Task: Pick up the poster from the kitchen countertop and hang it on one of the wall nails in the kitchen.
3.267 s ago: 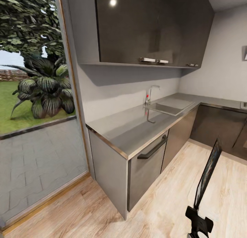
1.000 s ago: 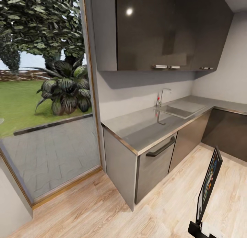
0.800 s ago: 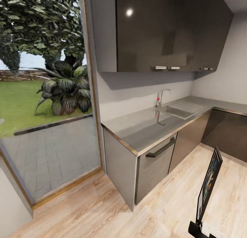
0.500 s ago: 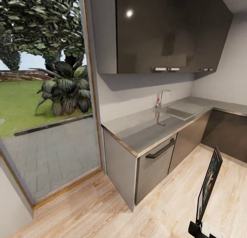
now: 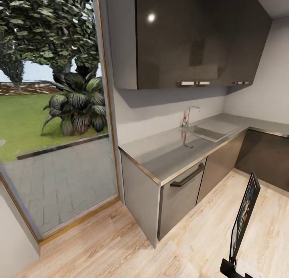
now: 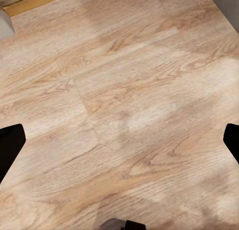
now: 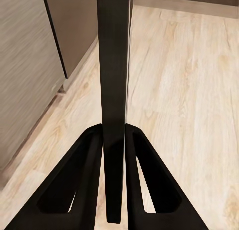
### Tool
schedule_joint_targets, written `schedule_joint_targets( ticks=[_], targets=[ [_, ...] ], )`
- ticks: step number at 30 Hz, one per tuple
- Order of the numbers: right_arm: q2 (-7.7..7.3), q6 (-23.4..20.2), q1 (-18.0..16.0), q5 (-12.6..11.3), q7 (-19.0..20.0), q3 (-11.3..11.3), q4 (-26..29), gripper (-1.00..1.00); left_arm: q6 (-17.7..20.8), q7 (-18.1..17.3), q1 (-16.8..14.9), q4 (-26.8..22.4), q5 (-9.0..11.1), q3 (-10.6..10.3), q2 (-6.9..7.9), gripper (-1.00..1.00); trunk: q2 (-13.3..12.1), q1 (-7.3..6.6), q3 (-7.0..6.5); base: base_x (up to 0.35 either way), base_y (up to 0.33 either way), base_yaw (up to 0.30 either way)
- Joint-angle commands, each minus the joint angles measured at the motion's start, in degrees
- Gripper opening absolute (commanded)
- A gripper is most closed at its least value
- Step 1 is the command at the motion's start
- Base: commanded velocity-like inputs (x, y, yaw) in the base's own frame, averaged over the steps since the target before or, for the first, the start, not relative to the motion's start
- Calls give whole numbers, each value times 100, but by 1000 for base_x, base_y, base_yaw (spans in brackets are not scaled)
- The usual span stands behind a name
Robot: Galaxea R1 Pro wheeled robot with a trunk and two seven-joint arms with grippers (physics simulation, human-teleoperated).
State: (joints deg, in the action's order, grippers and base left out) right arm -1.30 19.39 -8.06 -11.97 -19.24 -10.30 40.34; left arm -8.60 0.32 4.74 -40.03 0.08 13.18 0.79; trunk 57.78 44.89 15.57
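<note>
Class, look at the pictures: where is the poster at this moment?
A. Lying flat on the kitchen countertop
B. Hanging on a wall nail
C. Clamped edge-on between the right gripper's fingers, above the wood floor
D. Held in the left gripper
C: the poster stands upright in the right gripper, whose fingers press its frame on both sides.

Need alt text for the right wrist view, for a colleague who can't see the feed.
The right claw is shut on the poster, seen edge-on as a thin black frame rising straight up between its two black fingers. Behind it are the light wood floor and, to one side, a grey cabinet front.
</note>
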Motion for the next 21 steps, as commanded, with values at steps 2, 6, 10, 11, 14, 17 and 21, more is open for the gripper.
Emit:
schedule_joint_targets(
  ticks=[2, 6, 10, 11, 14, 17, 21],
  targets=[
    [-2, 39, -3, -68, 13, 10, -4, -100, -10, 3, 1, -4, -1, 0, 0, 100, -77, -44, -31, 0, 0, 0],
    [-2, 39, -3, -68, 12, 10, -4, -100, -10, 3, 1, -4, -1, 0, 0, 100, -238, -132, -103, 0, 0, 0],
    [-2, 39, -3, -68, 11, 10, -2, -100, -10, 3, 1, -4, -1, 0, 0, 100, -398, -220, -174, 0, 0, 0],
    [-2, 39, -3, -68, 12, 10, -3, -100, -10, 3, 1, -4, 0, 0, 0, 100, -438, -242, -192, 0, 0, 0],
    [-2, 39, -3, -68, 15, 10, -3, -100, -10, 3, 1, -4, 0, 0, 0, 100, -559, -307, -246, 0, 0, 0],
    [-2, 39, -3, -68, 15, 13, -6, -100, -10, 3, 1, -4, -1, 0, 0, 100, -679, -373, -300, 0, 0, 0],
    [-2, 39, -3, -68, 14, 16, -6, -100, -10, 3, 1, -5, 0, 0, 0, 100, -839, -461, -372, 0, 0, 0]
  ],
)
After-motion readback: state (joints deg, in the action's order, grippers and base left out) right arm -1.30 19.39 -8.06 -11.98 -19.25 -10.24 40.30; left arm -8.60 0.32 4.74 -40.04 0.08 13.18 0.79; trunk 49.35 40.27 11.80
